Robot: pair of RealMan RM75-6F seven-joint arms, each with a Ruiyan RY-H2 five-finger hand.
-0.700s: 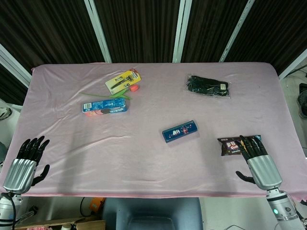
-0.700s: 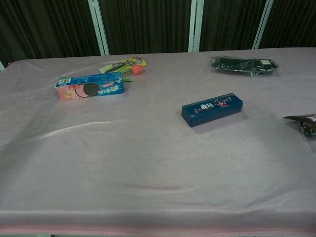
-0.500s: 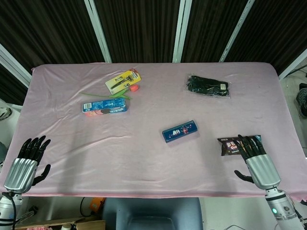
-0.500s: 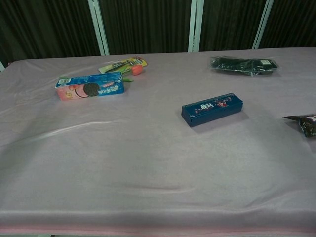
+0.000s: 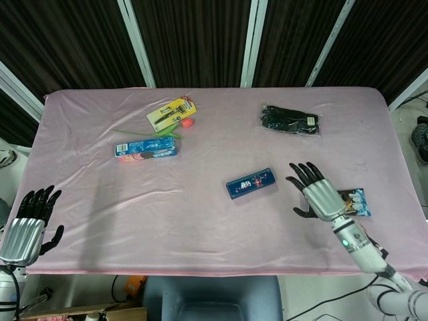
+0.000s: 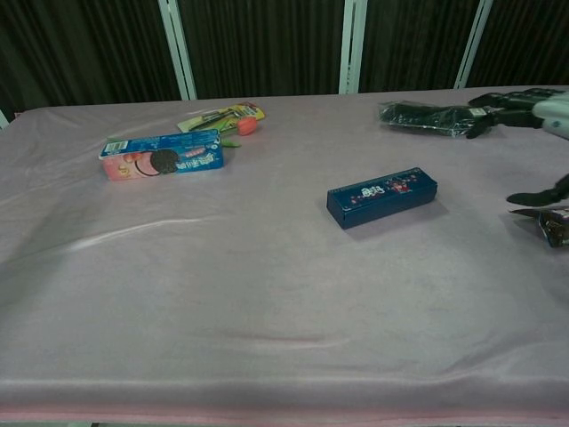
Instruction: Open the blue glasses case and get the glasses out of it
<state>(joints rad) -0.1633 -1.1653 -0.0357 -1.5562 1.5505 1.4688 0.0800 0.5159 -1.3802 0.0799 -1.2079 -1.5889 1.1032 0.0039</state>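
Right hand, fingers spread and empty, is hovering beside the closed case, likely to grasp it

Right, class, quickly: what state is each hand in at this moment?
Left hand: open, holding nothing, at the table's near edge.
Right hand: open, fingers spread, holding nothing.

A wide table draped in a pale pink cloth carried everything. Far left lay a yellow carded razor pack beside a small orange tulip, with a blue and pink cookie box just nearer. Far right sat a black bagged item. Centrally lay the closed blue rectangular glasses case; a dark snack packet lay near right.
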